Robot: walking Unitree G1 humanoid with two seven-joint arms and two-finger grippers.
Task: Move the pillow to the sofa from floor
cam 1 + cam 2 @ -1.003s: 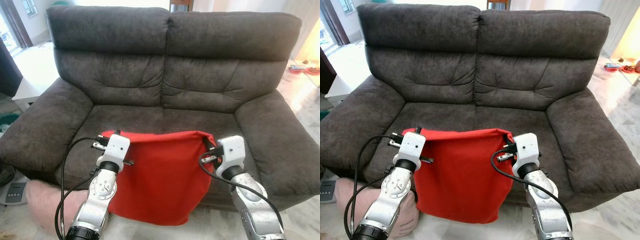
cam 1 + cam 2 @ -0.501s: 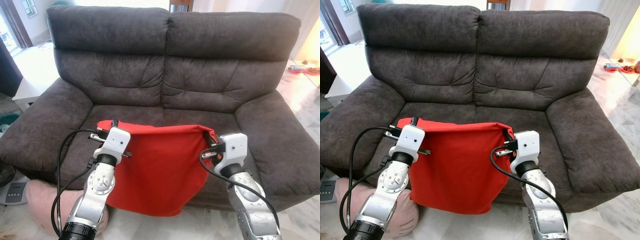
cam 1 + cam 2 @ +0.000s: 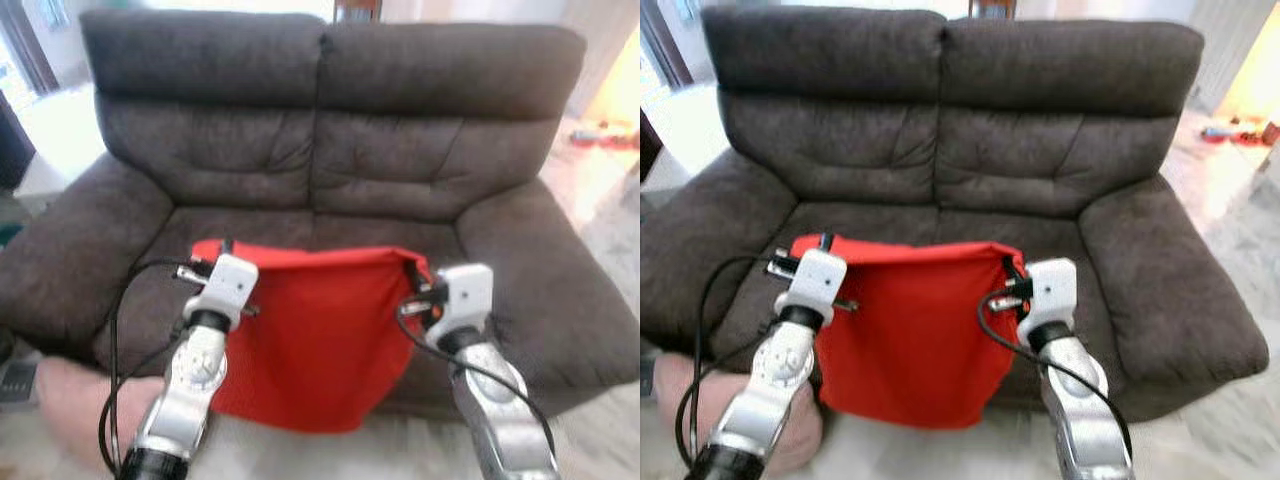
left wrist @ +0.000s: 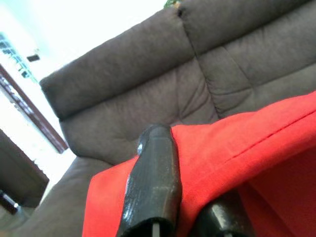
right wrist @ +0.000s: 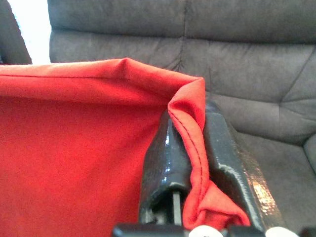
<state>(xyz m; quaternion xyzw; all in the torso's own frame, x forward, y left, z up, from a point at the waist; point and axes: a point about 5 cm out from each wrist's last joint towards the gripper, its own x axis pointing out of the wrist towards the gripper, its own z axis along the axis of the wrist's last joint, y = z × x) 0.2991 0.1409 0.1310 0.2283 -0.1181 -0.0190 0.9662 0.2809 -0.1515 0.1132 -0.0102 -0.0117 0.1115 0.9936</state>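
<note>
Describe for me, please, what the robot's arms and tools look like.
Both arms are silver metal with rounded joints. The left tool and the right tool each sit on a white, boxy wrist housing and have two long, glossy black fingers. A black cable loops loosely beside each forearm.

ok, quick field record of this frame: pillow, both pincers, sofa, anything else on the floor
pillow: red pillow, hanging in front of the sofa's seat edge, off the floor
left pincer: shut on the pillow's top left corner
right pincer: shut on the top right corner
sofa: dark grey sofa, seat bare
floor: pink cushion by the left arm
</note>
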